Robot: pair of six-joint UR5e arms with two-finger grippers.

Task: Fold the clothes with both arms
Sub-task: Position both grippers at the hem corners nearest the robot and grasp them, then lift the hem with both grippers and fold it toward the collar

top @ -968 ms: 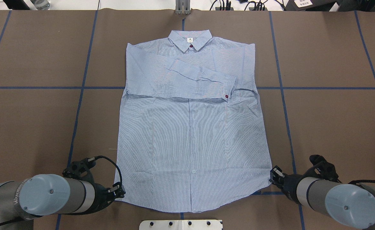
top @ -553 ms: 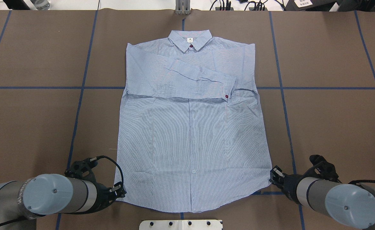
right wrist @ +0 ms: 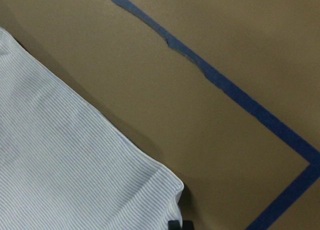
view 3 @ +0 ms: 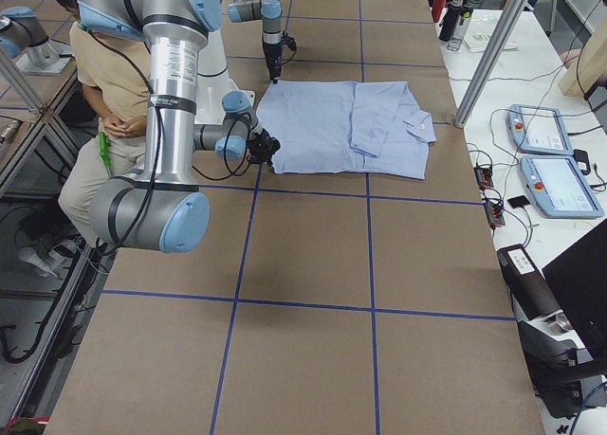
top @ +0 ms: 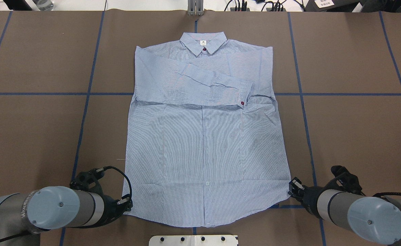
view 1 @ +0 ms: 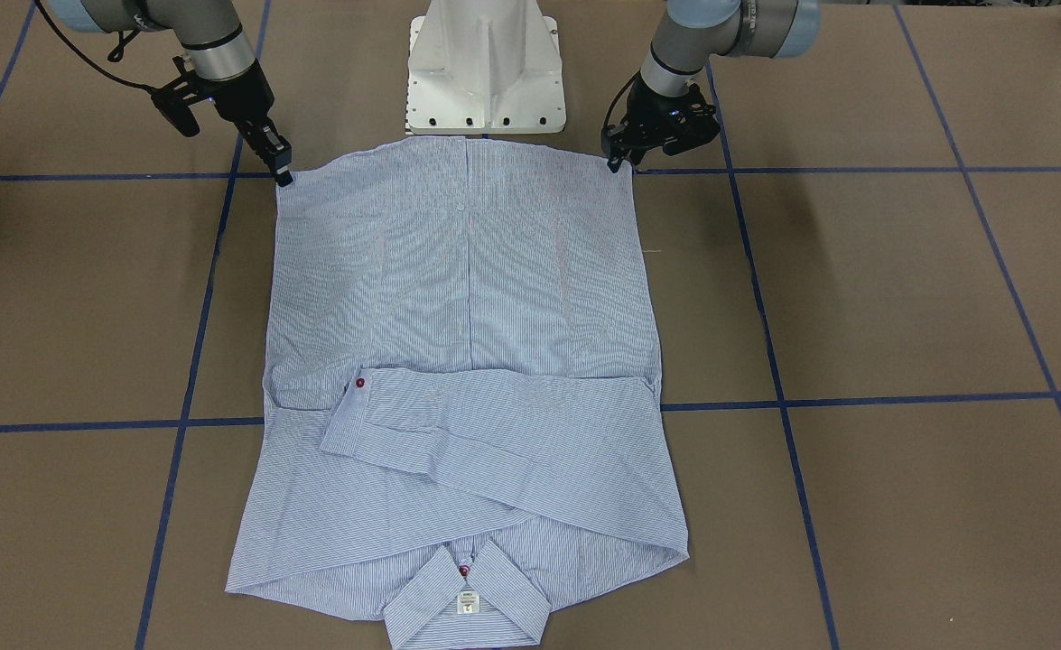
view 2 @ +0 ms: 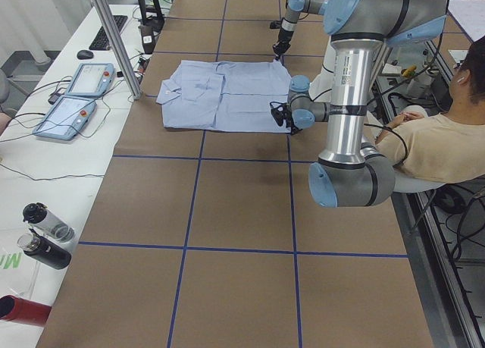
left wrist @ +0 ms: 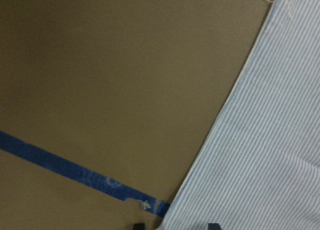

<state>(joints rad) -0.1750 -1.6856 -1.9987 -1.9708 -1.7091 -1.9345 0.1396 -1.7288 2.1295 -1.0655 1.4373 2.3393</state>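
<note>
At the near hem corners, the black two-finger left gripper (top: 130,205) has its fingertips (left wrist: 213,226) apart, straddling the edge of the light blue, white-striped fabric shirt (top: 203,153); the black right gripper (top: 291,191) has its tips nearly together, pinching the puckered opposite corner. Sleeves folded across its chest, the shirt lies flat on the brown paper-covered table (top: 357,130).

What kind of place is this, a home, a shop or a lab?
Most likely a robotics lab: a left arm and a right arm flank a shirt on a table gridded with blue tape, and teach pendants lie on the side bench.
</note>
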